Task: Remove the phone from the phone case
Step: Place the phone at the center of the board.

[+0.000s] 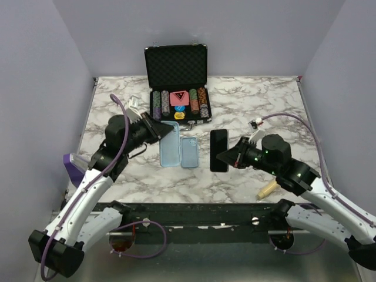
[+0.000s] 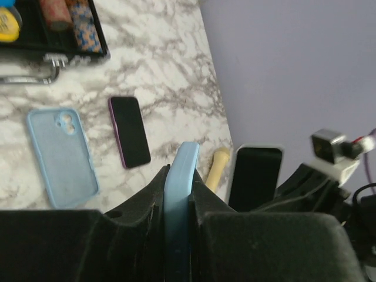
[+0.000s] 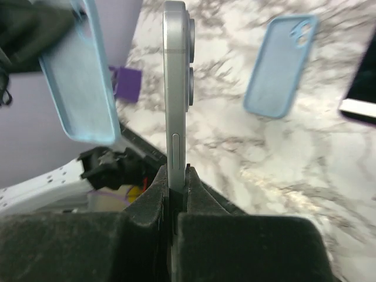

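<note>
Silver-grey flat smartphone (image 3: pixel 175 100) with raised lenses stands edge-on, clamped in my right gripper (image 3: pixel 175 174) above the marbled table (image 1: pixel 264 106). It is clear of the soft pale-blue phone case (image 2: pixel 182 164), which my left gripper (image 2: pixel 178 189) pinches. The phone looks stiff, slick and breakable; I'd grip its flat faces, low.

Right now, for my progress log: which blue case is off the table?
The blue case edge-on in the left gripper; the other case lies flat on the marble table.
</note>
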`<state>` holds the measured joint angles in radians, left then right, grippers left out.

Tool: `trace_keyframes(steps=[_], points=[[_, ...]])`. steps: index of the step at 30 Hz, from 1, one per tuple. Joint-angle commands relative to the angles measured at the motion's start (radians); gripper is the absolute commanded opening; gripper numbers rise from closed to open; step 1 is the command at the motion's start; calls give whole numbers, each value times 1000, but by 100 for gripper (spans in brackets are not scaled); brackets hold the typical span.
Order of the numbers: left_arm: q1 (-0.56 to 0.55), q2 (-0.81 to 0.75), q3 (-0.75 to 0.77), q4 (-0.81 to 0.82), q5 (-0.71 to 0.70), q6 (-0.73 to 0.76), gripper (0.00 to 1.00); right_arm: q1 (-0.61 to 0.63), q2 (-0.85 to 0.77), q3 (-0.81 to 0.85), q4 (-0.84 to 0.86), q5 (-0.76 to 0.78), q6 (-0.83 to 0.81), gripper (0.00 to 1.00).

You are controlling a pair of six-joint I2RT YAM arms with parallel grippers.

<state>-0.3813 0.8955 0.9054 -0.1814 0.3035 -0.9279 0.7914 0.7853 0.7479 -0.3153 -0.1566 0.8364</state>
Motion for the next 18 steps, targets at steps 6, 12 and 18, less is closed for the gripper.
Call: trace_keyframes(steps=[6, 12, 18], points=[[-323, -83, -419, 106, -156, -322, 0, -1, -43, 137, -255, 302, -140, 1], [-373, 46, -530, 309, -239, -402, 0, -1, -41, 91, -216, 252, -119, 1], [-127, 138, -491, 276, -129, -204, 0, -1, -38, 8, -153, 180, -91, 1]])
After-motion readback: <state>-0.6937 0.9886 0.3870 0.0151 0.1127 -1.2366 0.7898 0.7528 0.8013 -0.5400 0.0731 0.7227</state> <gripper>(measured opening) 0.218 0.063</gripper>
